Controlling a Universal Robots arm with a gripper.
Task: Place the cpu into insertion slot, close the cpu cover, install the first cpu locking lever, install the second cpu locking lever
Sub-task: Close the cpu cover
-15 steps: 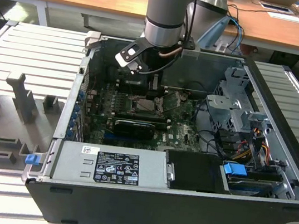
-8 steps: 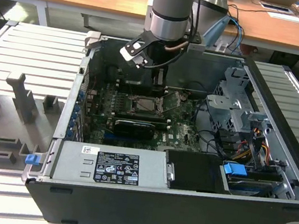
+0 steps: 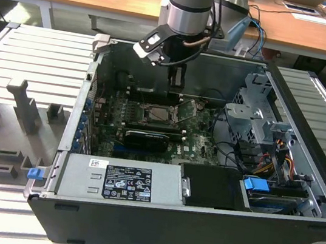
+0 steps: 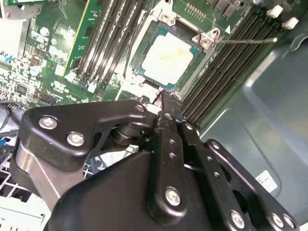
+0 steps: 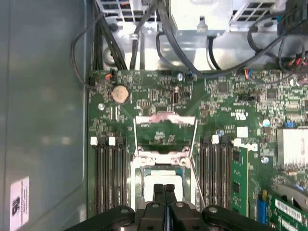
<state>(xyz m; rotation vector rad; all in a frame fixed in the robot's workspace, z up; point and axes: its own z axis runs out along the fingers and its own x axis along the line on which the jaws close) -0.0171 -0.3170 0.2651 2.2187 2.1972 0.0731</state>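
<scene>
Gripper (image 5: 164,188), fingers together and holding nothing, tips just over an edge of the cpu (image 4: 168,57), which lies seated in the slot (image 5: 136,180) at mid-board (image 5: 144,91), cover (image 5: 166,129) hinged open; hazard: closed tips could scrape or unseat it.

Exterior high, wrist views close (sharing cpu (image 4: 168,57) (image 5: 153,180))

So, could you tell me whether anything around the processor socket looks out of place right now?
The cpu lies squarely in the insertion slot, yet the cpu cover stands flipped open, off the chip, and a thin locking lever juts out over the memory slots, apparently unlatched. Nothing looks damaged.
</scene>
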